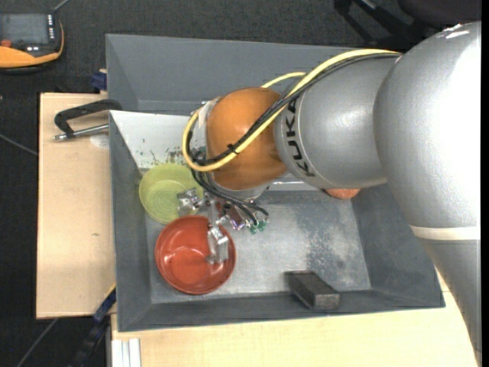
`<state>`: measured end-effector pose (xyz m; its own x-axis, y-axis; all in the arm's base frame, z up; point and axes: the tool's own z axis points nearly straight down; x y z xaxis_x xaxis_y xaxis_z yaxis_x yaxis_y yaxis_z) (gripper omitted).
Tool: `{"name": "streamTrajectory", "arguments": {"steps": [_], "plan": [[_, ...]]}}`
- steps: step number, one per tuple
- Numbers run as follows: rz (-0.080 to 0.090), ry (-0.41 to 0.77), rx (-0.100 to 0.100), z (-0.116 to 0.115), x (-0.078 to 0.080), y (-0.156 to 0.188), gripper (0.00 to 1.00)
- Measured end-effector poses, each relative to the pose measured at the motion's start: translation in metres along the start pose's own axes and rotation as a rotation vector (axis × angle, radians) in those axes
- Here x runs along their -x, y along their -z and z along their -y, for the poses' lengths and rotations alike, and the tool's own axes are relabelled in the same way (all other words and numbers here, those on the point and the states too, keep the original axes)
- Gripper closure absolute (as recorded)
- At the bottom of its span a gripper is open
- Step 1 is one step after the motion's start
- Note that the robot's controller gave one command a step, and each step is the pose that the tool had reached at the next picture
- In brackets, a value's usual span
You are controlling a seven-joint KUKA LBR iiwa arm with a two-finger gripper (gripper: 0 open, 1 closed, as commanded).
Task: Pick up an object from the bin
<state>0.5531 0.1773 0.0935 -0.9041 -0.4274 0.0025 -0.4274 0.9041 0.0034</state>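
Arm [359, 121] low over red bowl [179, 262], gripper [204, 222] at its rim.
Bowl lies on the bin [336, 243] floor; green cup [164, 193] is just above the bowl, dark block [313, 290] well right of it. Jaws look parted, gripping nothing: one finger [219, 245] inside the bowl's right side, the other outside the rim toward the cup. Bowl probably light, stiff, slick plastic; pinch the thin rim wall, expect slip or tipping.

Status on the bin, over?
Hand low over the red bowl, lower left of the bin. Yellow-green cup close beside. Dark block lies apart.
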Motion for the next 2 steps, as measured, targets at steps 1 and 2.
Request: {"name": "streamTrajectory", "arguments": {"steps": [1,2], "plan": [[0.010,-0.002,0.001,0.000,0.003,0.005,1.00],[0.022,0.037,0.000,-0.001,0.056,0.107,1.00]]}}
